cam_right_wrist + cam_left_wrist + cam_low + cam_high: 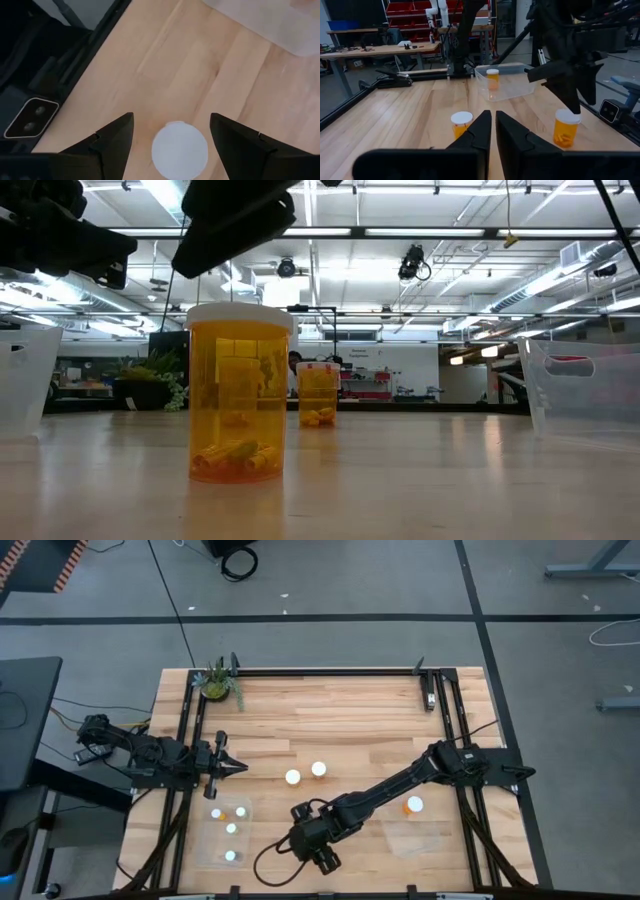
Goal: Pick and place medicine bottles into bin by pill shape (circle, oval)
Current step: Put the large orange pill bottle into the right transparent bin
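Progress, read off the high view: four medicine bottles sat in my left bin (pixel 205 840) at 8 o'clock from table centre, and one orange-bodied bottle (pixel 414 805) sat in the right bin (pixel 430 838) at 4 o'clock. That made five binned and three left on the wood, so by my count a bit over half done. I couldn't check from here whether the pill shapes matched the bins.

Of the loose ones, two bottles (pixel 293 777) (pixel 318 769) stood close together near centre. The third, my target bottle (pixel 299 811), stood at 7 o'clock from centre.

My right claw (pixel 171 116) hung over that target with its fingers spread wide, one either side of the white cap (pixel 180 149). It wasn't touching the cap and gripped nothing. The pick was not yet made.

My left claw (pixel 235 768) waited at 9 o'clock, above the left bin's far edge. Its fingers were all but together, with only a slit between them, and they were empty.

The target stood upright, long axis vertical, cap facing straight up at my right claw and base flat on the table. The other two loose bottles stood upright the same way.
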